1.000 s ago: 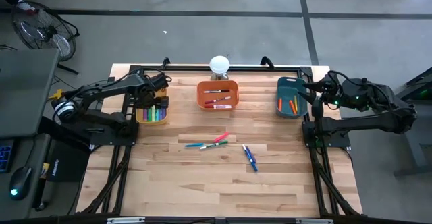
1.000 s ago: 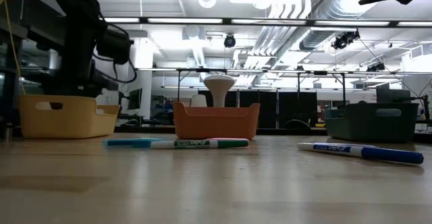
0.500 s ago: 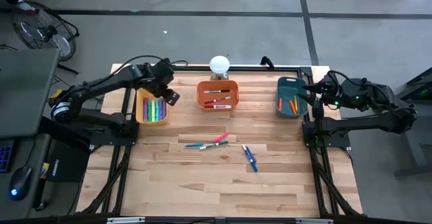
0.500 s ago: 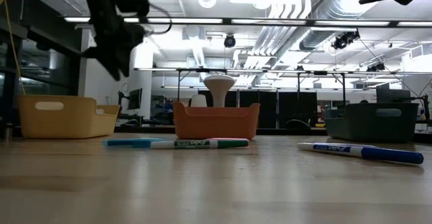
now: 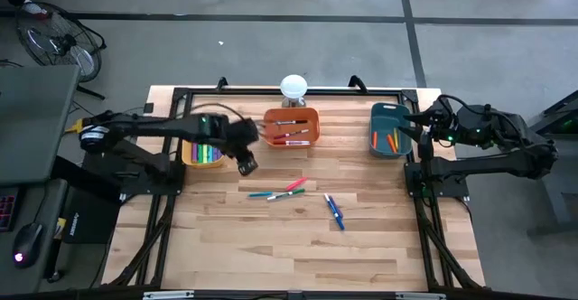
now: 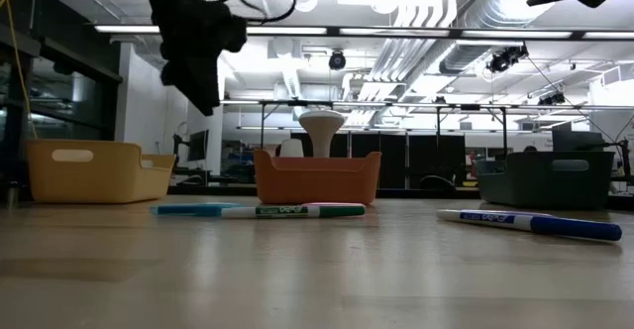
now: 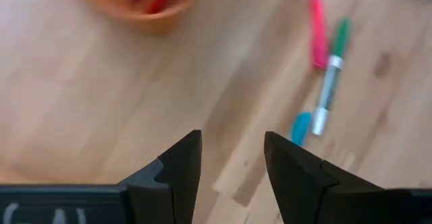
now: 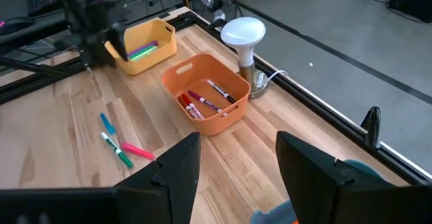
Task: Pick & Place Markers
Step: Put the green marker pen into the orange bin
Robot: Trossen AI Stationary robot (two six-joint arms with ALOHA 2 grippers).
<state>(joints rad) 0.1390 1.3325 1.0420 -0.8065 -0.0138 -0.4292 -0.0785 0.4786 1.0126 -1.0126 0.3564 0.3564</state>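
Observation:
Three loose markers, pink (image 5: 295, 185), green (image 5: 285, 194) and light blue (image 5: 260, 194), lie flat on the wooden table's middle. The left wrist view shows them as pink (image 7: 316, 28), green (image 7: 332, 62) and light blue (image 7: 300, 126). Two blue markers (image 5: 335, 212) lie to their right. My left gripper (image 5: 246, 163) (image 7: 233, 140) hangs open and empty above bare wood, between the yellow bin (image 5: 202, 151) and the loose markers. My right gripper (image 5: 421, 125) (image 8: 237, 137) waits open and empty, high beside the teal bin (image 5: 390, 130).
Along the far side stand the yellow bin with several markers, an orange bin (image 5: 291, 126) with red and white markers, and the teal bin with orange ones. A white dome lamp (image 5: 293, 87) stands behind the orange bin. Bare wood fills the near half of the table.
My left gripper has risen out of the yellow bin, swung toward the table's right and near edge, and rolled about its own axis. It now hangs over bare wood short of the loose markers. No marker has moved.

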